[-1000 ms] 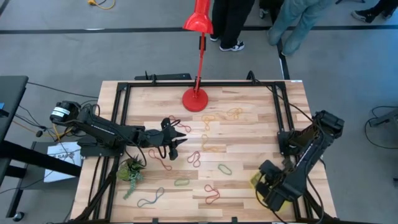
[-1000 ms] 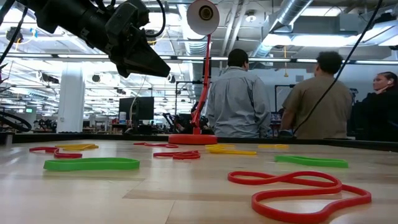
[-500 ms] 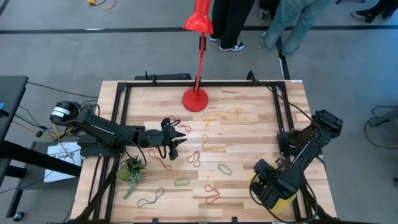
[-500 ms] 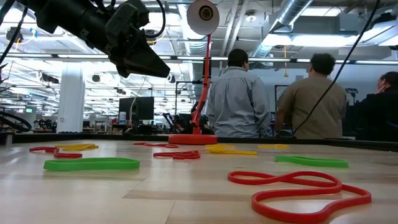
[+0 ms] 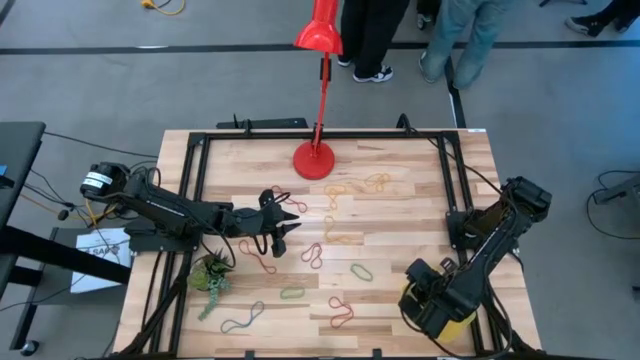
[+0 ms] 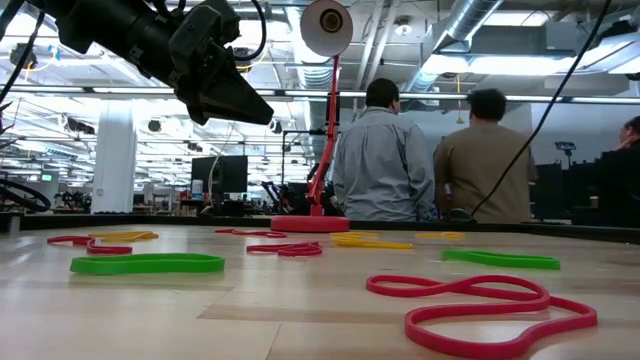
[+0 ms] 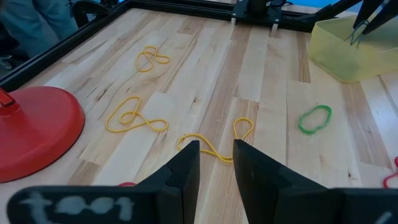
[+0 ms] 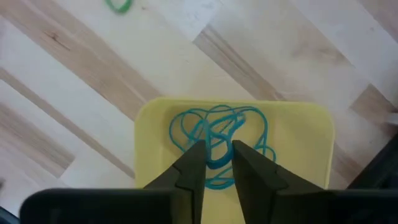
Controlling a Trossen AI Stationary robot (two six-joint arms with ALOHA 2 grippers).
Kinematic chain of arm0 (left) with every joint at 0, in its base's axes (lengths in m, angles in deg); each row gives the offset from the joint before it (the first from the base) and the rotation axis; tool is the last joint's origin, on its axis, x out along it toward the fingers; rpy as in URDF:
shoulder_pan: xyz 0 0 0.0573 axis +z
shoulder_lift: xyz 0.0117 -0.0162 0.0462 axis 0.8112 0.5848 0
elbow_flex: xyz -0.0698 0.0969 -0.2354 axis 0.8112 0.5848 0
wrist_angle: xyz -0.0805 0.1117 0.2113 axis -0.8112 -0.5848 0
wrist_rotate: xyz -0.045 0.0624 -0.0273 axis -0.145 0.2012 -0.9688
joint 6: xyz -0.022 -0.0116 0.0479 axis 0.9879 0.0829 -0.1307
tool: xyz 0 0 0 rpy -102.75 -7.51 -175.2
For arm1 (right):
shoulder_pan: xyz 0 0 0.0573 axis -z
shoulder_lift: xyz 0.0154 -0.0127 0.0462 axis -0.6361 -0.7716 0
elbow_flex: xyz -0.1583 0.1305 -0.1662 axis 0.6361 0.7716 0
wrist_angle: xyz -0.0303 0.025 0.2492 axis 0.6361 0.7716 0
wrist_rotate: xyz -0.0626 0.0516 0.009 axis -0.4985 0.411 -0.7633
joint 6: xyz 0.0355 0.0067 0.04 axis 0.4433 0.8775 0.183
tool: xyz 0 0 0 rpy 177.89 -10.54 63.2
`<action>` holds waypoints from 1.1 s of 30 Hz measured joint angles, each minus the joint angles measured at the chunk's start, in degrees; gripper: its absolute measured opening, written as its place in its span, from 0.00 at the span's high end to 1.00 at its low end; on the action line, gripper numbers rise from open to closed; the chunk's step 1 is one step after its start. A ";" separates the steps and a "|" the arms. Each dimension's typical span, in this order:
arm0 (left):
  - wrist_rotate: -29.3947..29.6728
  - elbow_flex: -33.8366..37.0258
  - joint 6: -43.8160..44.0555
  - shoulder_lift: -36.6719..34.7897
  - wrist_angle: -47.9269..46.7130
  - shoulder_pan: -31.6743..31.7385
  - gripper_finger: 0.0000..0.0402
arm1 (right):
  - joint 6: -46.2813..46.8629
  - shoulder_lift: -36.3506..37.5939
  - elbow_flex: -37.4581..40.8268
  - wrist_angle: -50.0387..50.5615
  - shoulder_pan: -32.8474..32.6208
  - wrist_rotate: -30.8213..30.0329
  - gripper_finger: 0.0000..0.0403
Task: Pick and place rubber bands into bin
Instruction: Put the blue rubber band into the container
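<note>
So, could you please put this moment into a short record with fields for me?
bin: yellow tray at the table's front right corner
in bin: teal rubber bands
right gripper: directly above the bin, fingers slightly apart
left gripper: open, empty, above mid-table
loose bands: yellow, green, red on the table
other: red lamp

I see the bin (image 5: 455, 322) at the tabletop's (image 5: 400, 190) near right corner, rubber bands (image 8: 217, 140) inside it; more lie left of the bin.
</note>
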 joint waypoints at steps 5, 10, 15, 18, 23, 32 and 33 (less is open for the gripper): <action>-0.01 0.00 0.00 0.00 -0.02 0.00 0.78 | 0.01 0.00 0.00 -1.12 0.00 0.01 0.82; -0.28 0.00 0.00 0.00 -0.23 0.00 0.78 | -0.01 0.00 0.00 -2.13 0.00 0.03 0.82; -2.22 0.02 0.00 0.00 -2.09 0.00 0.78 | -0.04 -0.01 0.00 -2.97 0.00 1.53 0.82; -6.06 0.02 0.19 0.00 -4.22 -0.02 0.78 | -1.85 0.00 0.07 -2.82 0.00 4.60 0.82; -14.34 0.02 2.27 0.00 -5.99 -0.90 0.78 | -6.90 -0.02 2.21 -5.79 0.00 6.16 0.82; -27.10 0.03 8.52 -0.58 -13.84 -2.92 0.78 | -7.03 -0.02 3.78 -1.99 1.61 3.76 0.82; -29.05 0.04 9.90 -0.50 -15.25 -3.48 0.78 | -7.03 -0.02 3.78 -1.76 1.92 3.82 0.82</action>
